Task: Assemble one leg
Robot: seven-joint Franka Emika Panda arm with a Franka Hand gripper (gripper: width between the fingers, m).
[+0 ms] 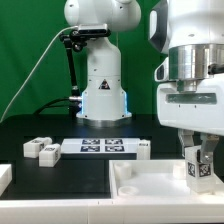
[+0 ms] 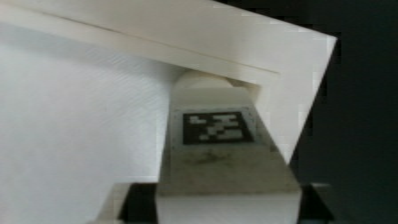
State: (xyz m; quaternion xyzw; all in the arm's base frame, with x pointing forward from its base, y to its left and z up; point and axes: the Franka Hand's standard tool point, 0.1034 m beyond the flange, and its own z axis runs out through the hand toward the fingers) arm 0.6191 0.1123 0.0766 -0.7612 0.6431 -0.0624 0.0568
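Black tabletop (image 1: 60, 175), claw (image 1: 199, 158) pinching the leg (image 1: 198, 171) at white tray (image 1: 150, 186) corner, leg's lower end unclear.

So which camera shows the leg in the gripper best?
The wrist view: the leg is large and centred, its tag clear, at a corner of the tray. The exterior view shows it small, in the gripper.

Cut off by frame: leg (image 2: 217, 150) end, tray (image 1: 150, 188) edges.

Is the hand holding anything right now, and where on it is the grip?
Yes. The hand holds a leg by its upper end. The tagged lower part sticks out below, at the tray's corner.
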